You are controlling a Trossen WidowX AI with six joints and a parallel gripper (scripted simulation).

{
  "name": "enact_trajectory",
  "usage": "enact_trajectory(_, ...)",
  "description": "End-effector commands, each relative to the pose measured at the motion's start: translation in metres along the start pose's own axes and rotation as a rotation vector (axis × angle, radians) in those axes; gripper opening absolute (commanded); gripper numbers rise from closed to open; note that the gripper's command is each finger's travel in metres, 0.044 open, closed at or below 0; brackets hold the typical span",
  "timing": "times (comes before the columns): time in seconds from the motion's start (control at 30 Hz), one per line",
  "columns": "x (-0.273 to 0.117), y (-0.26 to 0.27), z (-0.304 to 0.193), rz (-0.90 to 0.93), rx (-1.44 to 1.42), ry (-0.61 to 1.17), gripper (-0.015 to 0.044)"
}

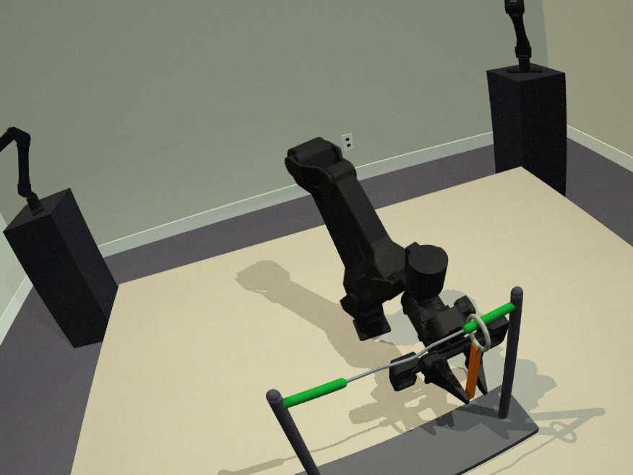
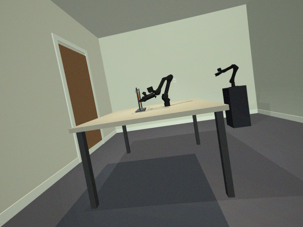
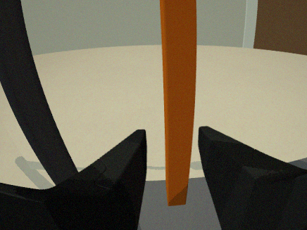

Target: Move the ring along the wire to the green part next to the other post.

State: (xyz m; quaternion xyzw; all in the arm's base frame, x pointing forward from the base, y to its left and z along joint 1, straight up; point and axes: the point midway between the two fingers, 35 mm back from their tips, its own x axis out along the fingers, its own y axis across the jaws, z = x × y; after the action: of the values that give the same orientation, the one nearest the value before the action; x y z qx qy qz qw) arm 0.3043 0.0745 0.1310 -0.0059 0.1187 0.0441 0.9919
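The pale ring (image 1: 488,339) hangs around the right green part (image 1: 499,313), close to its inner end, with the wire through it. The orange handle (image 1: 473,371) (image 3: 179,89) hangs down from the ring. My gripper (image 1: 476,397) (image 3: 172,136) is open, one finger on each side of the handle's lower part. The wrist view shows a gap between the handle and each fingertip. The right post (image 1: 511,348) stands just beyond that green part. The thin grey wire (image 1: 369,372) runs to the left green part (image 1: 314,393) at the left post (image 1: 291,432).
The dark base plate (image 1: 422,445) lies under the wire and posts. The arm's wrist is behind the wire in the top view. A dark post (image 3: 24,79) stands left of the fingers in the wrist view. Two other arms stand on pedestals (image 1: 528,121) (image 1: 58,268) away from the table.
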Motion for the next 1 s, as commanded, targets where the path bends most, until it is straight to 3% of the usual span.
enact_trajectory(0.0, -0.003, 0.000, 0.000, -0.001, 0.000, 0.000, 0.0160)
enact_trajectory(0.97, -0.050, 0.000, 0.000, -0.004, 0.004, 0.005, 0.0160)
